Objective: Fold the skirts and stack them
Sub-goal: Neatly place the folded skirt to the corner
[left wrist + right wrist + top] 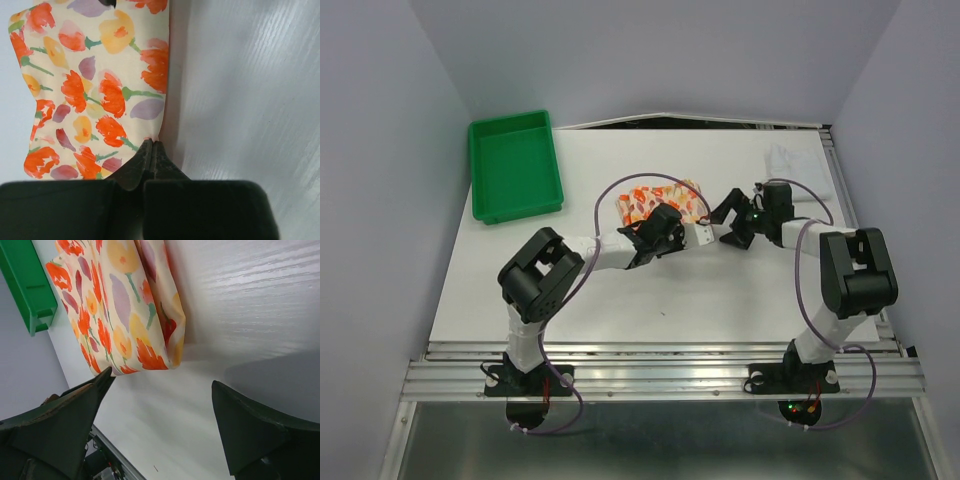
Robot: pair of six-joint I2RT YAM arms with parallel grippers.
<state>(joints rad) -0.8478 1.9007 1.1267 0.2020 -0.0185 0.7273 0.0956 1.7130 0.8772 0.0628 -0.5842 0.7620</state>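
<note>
Near desk [650,300] centre, a bit toward 12 o'clock, lies the cream cloth skirt w/ orange-red floral print [655,200]. Left claw [152,149] is pressed together on its hem corner, apparently pinching the cloth to lift & fold it over. Right claw [163,377] gapes wide just short of another corner, prob. lined up to grab it. Plain white cloth skirt [785,160] sits at 2 o'clock, green plastic tray [515,170] at 10.
</note>
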